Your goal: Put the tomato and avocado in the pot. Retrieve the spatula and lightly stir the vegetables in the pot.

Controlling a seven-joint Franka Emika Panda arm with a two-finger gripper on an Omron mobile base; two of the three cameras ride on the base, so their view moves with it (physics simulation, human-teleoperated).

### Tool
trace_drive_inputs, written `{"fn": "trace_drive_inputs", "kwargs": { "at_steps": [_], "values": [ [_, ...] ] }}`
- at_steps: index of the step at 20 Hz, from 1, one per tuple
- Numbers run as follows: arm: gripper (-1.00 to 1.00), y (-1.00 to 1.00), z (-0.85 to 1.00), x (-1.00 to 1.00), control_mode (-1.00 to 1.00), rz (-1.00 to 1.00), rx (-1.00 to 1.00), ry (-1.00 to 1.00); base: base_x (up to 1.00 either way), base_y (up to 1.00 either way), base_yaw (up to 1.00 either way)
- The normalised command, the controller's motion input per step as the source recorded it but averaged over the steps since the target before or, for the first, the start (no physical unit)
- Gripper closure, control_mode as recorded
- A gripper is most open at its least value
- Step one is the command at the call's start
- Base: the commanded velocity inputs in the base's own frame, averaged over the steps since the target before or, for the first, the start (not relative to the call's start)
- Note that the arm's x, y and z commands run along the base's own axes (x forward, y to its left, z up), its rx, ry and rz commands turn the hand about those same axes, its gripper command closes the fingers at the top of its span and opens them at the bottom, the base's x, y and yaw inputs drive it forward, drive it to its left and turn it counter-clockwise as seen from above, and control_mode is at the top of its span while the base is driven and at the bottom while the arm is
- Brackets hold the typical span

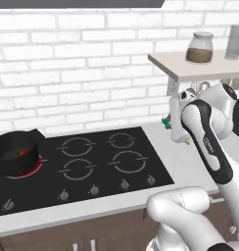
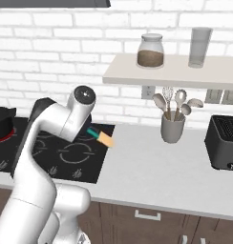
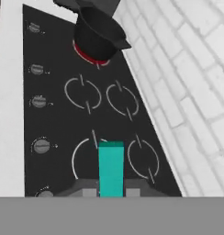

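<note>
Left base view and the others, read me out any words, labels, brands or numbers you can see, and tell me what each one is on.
No text can be read anywhere.
Robot arm: a small dark marking on the forearm, too blurred to read.
Stove knobs: tiny marks beside them, too small to read.
Jar on the shelf, toaster, pot, spatula: no lettering visible.

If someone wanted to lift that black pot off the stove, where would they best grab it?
Probably by a short side handle of the pot, reached from beside it; one juts from its rim toward the wall. The round body looks too wide for small jaws, and the gripper is shut on the spatula.
</note>
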Motion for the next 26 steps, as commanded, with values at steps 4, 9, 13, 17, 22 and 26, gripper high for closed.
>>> {"fn": "trace_drive_inputs", "kwargs": {
  "at_steps": [4,9,13,17,22,26],
  "values": [
    [1.00,0.01,0.01,0.01,-1.00,-0.63,0.39,-0.01,0.00,0.00,0.00],
    [1.00,0.04,0.29,0.42,-1.00,-0.56,0.32,0.00,0.00,0.00,0.00],
    [1.00,0.00,0.51,0.23,-1.00,-0.44,0.32,-0.04,0.00,0.00,0.00],
    [1.00,-0.03,0.38,0.10,-1.00,-0.48,0.31,-0.01,0.00,0.00,0.00],
    [1.00,-0.17,0.26,-0.03,-1.00,-0.24,0.34,0.01,0.00,0.00,0.00],
    [1.00,-0.30,0.08,-0.06,-1.00,0.01,0.25,0.00,0.00,0.00,0.00]
  ]
}}
